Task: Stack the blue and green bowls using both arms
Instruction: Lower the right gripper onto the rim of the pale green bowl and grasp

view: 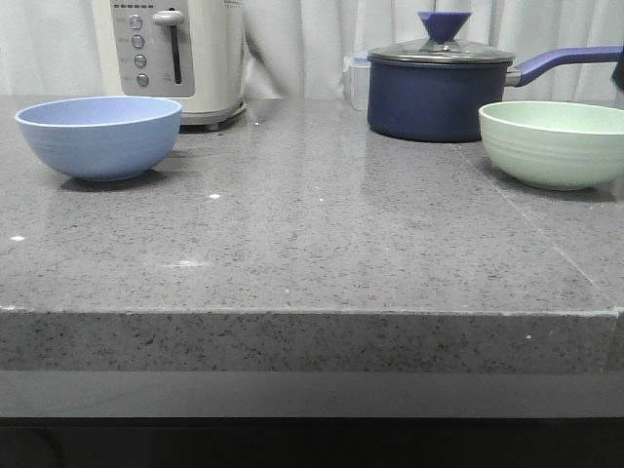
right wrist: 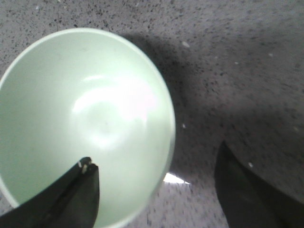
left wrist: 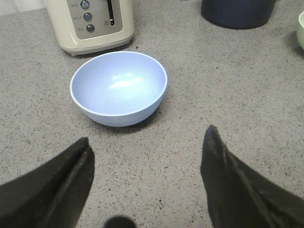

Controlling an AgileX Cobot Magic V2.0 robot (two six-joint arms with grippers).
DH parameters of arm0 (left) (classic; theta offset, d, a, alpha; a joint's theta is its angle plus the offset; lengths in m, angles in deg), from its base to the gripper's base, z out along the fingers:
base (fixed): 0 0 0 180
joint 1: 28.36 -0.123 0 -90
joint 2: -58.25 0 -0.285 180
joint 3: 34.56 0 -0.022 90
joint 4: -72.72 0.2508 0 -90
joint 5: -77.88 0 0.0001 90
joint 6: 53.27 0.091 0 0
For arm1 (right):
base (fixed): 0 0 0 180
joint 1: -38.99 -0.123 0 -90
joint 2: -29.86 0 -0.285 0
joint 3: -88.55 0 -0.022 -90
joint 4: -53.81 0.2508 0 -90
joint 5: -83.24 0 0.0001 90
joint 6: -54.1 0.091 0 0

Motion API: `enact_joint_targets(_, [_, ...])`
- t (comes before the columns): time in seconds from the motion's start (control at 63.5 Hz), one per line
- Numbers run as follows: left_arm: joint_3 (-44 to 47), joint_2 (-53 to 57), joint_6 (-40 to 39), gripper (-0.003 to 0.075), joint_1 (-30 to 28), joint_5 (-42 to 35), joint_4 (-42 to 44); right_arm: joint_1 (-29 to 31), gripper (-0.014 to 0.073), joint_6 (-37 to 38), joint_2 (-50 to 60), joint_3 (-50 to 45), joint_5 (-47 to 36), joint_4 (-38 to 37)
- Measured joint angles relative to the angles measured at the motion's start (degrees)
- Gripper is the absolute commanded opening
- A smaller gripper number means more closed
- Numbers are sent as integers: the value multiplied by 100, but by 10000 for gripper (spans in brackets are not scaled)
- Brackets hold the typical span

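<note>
A: Where do the two bowls sit?

B: The round, matte periwinkle-blue bowl stands upright at the far left of the speckled grey stone counter, just in front of the cream toaster. The round, matte mint-green bowl stands at the far right, just beside the dark navy lidded saucepan. They are well apart, so no stacking has happened yet.

A: And the grippers?

B: Only the tip of the right one shows in the front view, at the right edge above the green bowl. In its wrist view the left gripper has its fingers spread wide, holding nothing, with the blue bowl ahead of it and untouched. The right gripper is also spread and empty, but it straddles the green bowl's rim: one finger hangs over the inside, the other over the counter outside the wall.

A: So the step in hand is the right arm's grasp?

B: I judge so. It should lower until the rim sits well between the fingers, then close squarely on the wall; a shallow pinch on a smooth, curved lip could slip or tip the bowl. Lift straight up, since the saucepan's handle is close by. The left gripper needs to approach the blue bowl's near rim the same way.
</note>
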Motion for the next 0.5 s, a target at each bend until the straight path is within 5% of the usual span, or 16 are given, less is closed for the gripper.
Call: enact_joint_targets(0.504, [0,0,0,473,0,0,9,12,99,-163,-601,12,-378,320])
